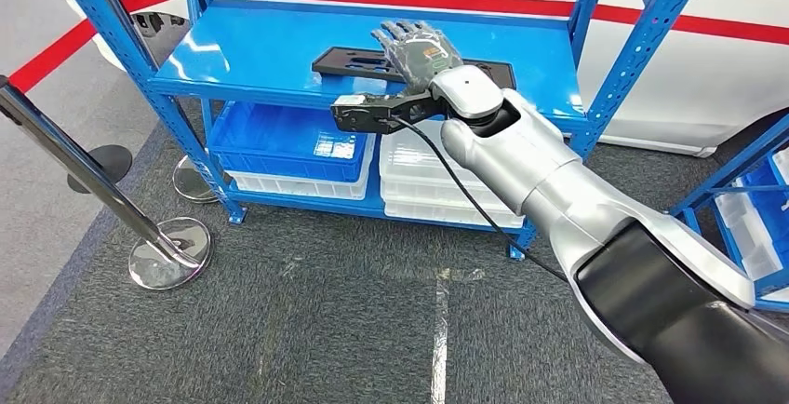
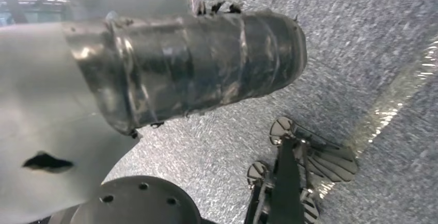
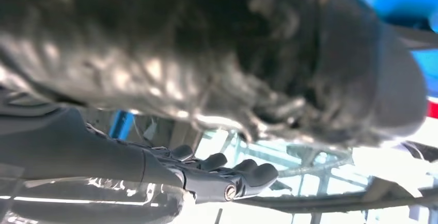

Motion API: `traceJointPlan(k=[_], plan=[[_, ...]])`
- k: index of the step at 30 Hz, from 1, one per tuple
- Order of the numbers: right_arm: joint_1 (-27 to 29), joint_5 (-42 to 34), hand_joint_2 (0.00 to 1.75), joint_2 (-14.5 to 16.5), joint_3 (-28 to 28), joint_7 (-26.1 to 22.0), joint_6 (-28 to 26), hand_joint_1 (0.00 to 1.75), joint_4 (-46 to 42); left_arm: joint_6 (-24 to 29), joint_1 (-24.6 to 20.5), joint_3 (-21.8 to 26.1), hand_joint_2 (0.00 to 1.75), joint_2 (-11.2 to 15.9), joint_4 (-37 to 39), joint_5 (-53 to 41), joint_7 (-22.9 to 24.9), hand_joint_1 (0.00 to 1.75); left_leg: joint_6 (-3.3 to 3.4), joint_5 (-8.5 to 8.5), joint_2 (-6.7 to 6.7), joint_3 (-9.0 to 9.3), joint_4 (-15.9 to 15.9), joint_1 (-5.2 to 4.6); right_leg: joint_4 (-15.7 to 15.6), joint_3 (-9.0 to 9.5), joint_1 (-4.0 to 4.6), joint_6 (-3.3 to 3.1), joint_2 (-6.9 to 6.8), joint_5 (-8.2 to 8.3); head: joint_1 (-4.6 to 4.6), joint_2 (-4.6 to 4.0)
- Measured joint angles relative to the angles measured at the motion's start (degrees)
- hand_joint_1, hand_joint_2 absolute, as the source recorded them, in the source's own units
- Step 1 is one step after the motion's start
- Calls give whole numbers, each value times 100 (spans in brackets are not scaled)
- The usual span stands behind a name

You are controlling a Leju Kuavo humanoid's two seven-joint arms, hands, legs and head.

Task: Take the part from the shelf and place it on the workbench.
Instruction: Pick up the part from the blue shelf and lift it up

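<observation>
A flat black part [image 1: 351, 61] lies along the top level of the blue shelf [image 1: 251, 50]. My right hand [image 1: 419, 50] is stretched out over the middle of the part, fingers extended and apart, holding nothing; whether it touches the part I cannot tell. Its dark fingers [image 3: 227, 175] lie straight in the right wrist view, with nothing between them and the thick thumb. My left hand [image 2: 196, 64] hangs over the carpet, seen as a ribbed grey cover with its fingers mostly hidden.
Blue bins [image 1: 284, 139] and white bins [image 1: 423, 176] fill the lower shelf level. Chrome stanchion posts [image 1: 167, 253] stand on the carpet at the left. A second blue rack [image 1: 744, 199] is at the right. A white car stands behind a red barrier belt.
</observation>
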Motion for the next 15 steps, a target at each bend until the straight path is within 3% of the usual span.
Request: traceJointPlan(k=[2,5,6,8,9,10,11,12,14,15], plan=[[-6,0,0,3,0,-3,1,0,-1,4,-9,0,0,2,0,2,-2,0,58,-41,-4,69,-146,-32,-6,-11,14,40,2,-11,0,0],[-10,0,0,13,0,-6,1,0,-5,3,-6,0,0,-2,0,6,-12,0,144,-58,2,122,-209,4,85,-39,19,109,-8,-104,7,0],[-16,0,0,15,0,-6,2,0,-8,3,-3,0,0,-3,0,7,-16,0,174,-61,5,150,-229,18,312,-141,18,134,-13,-222,13,0],[-8,-7,0,15,0,-10,9,0,-10,2,0,0,0,-4,0,4,-21,0,224,-90,8,190,-237,14,1068,-530,2,165,-21,-529,20,0],[10,-11,0,15,0,-14,15,0,-10,2,-1,0,0,-3,0,-1,-20,0,242,-107,7,207,-235,9,1444,-748,-4,170,-22,-635,21,0],[34,-15,0,15,0,-18,22,0,-9,4,-2,0,0,-3,0,-8,-14,0,251,-126,4,228,-232,7,1646,-889,-8,170,-23,-641,23,0],[53,-17,0,14,0,-21,28,0,-9,10,-2,0,0,-3,0,-15,-7,0,252,-148,-2,255,-228,5,1623,-927,-10,162,-24,-529,22,0],[61,-17,0,14,0,-22,32,0,-9,16,-1,0,0,-2,0,-20,-1,0,245,-173,-9,287,-221,3,1365,-848,-11,145,-25,-317,22,0],[46,-18,0,14,0,-22,33,0,-11,26,1,0,0,-8,0,-25,4,0,215,-232,-24,343,-205,-10,561,-511,11,85,-24,125,22,0],[35,-20,0,14,0,-24,32,0,-13,28,0,0,0,-12,0,-28,6,0,193,-255,-29,355,-197,-18,249,-368,24,60,-24,232,22,0]])
